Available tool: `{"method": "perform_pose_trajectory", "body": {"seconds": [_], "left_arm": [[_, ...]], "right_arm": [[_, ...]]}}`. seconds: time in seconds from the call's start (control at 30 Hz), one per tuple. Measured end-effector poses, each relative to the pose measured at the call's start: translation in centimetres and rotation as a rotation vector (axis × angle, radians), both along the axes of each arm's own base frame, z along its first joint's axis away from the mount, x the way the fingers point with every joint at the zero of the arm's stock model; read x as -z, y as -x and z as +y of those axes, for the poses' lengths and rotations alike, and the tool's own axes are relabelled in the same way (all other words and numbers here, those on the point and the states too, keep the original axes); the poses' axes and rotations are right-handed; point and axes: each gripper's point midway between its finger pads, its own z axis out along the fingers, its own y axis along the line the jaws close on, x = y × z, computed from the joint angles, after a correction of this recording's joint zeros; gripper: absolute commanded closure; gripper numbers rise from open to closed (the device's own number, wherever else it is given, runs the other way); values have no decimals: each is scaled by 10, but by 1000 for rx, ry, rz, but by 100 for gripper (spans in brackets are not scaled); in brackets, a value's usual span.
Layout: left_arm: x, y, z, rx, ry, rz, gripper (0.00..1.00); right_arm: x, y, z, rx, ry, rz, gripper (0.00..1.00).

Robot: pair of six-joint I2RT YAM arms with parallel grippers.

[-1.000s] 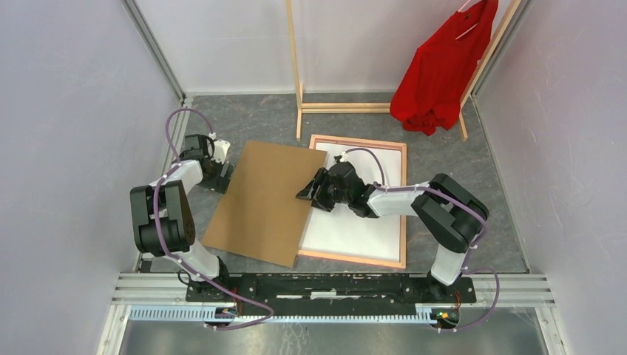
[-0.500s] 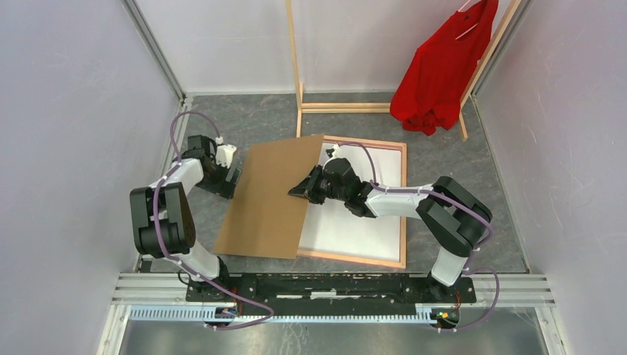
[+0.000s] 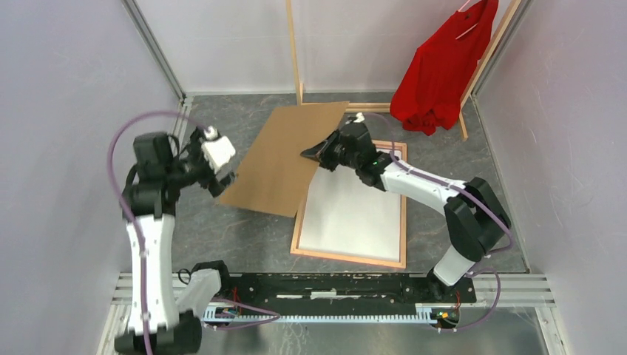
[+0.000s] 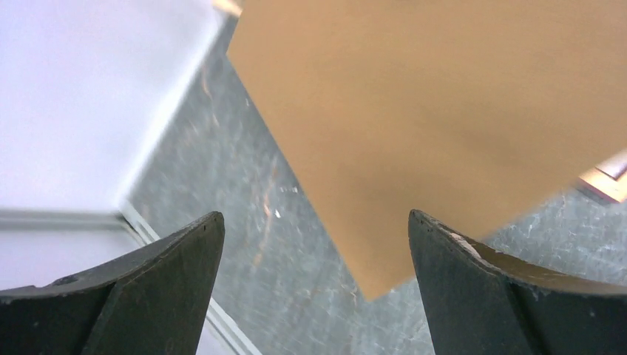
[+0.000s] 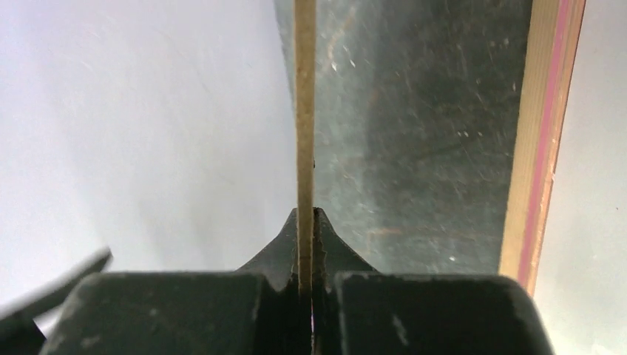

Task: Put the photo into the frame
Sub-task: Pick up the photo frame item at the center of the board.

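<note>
The frame [image 3: 404, 214] lies flat on the table [image 3: 244, 237] with its wood back edges up, and a plain white panel [image 3: 351, 218] fills its opening. The photo shows no printed side anywhere; whether that white panel is the photo face down cannot be told. The brown backing board [image 3: 285, 159] is out of the frame, tilted over the frame's left far corner and reaching left of it. The right gripper [image 3: 319, 151], above that corner, has its fingers pressed together on the board's thin edge. The left gripper [image 3: 222, 177] hangs left of the frame, past the board's left corner, fingers spread wide and holding nothing. The likely trouble is the narrow pinch on so large a sheet: the board could swing or slide out and drop onto the frame. Its far corner also lies close to the base rail of the clothes rack [image 3: 296, 52] behind the frame, and could catch there.
</note>
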Motion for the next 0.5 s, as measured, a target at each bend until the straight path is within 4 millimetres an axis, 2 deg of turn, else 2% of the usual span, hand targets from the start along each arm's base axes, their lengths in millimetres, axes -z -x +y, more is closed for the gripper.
{"method": "perform_pose_trajectory", "body": {"seconds": [0.1,0.2,0.37,0.5], "left_arm": [[-21,36,-17,118,-34,-138,0],[-20,59,-24,201,-84,-189,0],[-9,82,-29,287,-152,-235,0],[-7,96,-35,340,-207,-352,1]], "right_arm": [[-26,-15,-18,79,-65,6,100],[-48,-22,-30,130,-129,16,100],[-68,-20,-34,148,-193,31,100],[-71,-16,-30,131,-222,56,100]]}}
